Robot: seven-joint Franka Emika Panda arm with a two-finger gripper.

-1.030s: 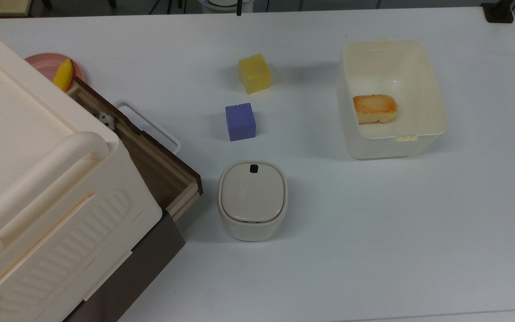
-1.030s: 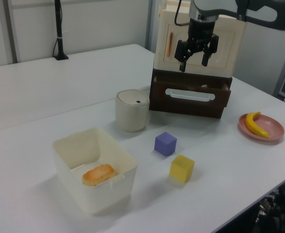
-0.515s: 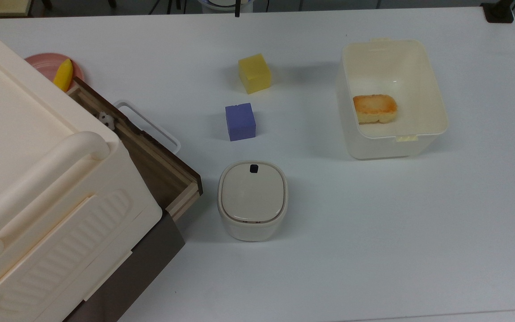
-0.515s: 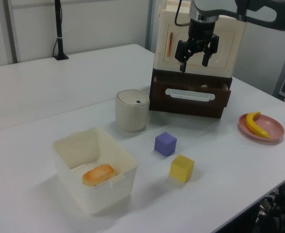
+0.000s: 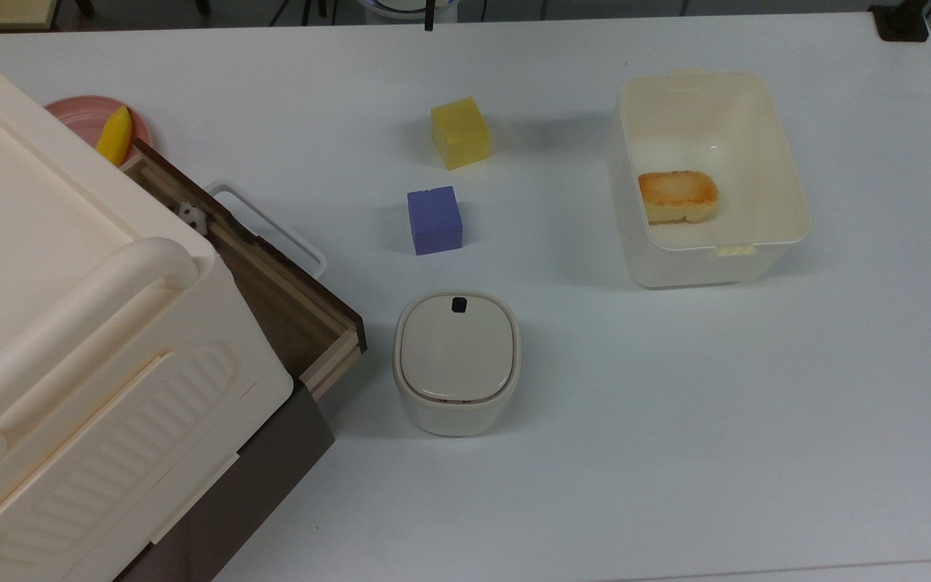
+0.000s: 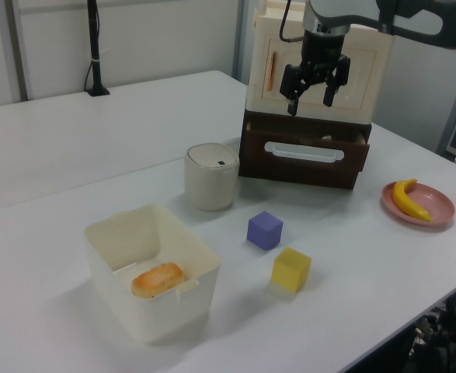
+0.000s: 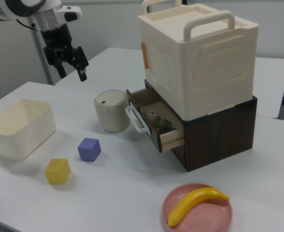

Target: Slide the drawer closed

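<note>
Projecting from under the cabinet (image 5: 69,323) at the left of the top view, the drawer (image 5: 271,283) is seen pulled out. At upper right of the left view, the gripper (image 6: 311,99) is held above the drawer with fingers spread, empty. At upper left of the right view, it hangs well apart from the drawer at centre.

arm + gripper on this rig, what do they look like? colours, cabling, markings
The arm has white and light-grey rounded links with black joint sections. The gripper is all black: a blocky body carrying two slim black fingers. A thin dark cable hangs beside the wrist in the left view. No readable markings or labels on either.
</note>
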